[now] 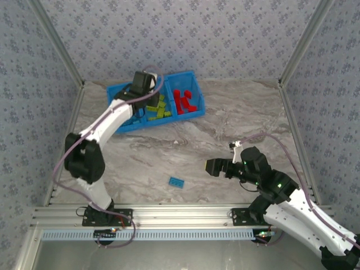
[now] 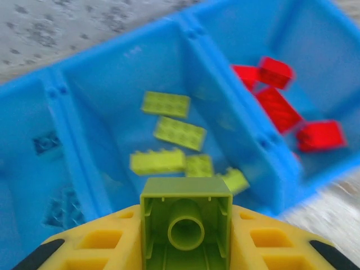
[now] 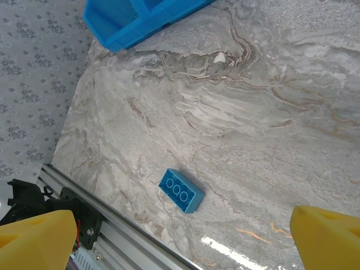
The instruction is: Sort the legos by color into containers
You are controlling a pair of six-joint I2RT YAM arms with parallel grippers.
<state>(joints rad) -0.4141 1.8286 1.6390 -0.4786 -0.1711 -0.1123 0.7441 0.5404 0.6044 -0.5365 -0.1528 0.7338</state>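
Within left hand (image 2: 186, 254), lime lego (image 2: 185, 222)

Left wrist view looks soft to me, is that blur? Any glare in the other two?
Left wrist: yes, the tray and red legos are smeared, while the lime green brick held in the left gripper is fairly crisp. Right wrist: sharp, with a white glare streak on the table near the bottom edge. Top external: evenly lit, no glare.
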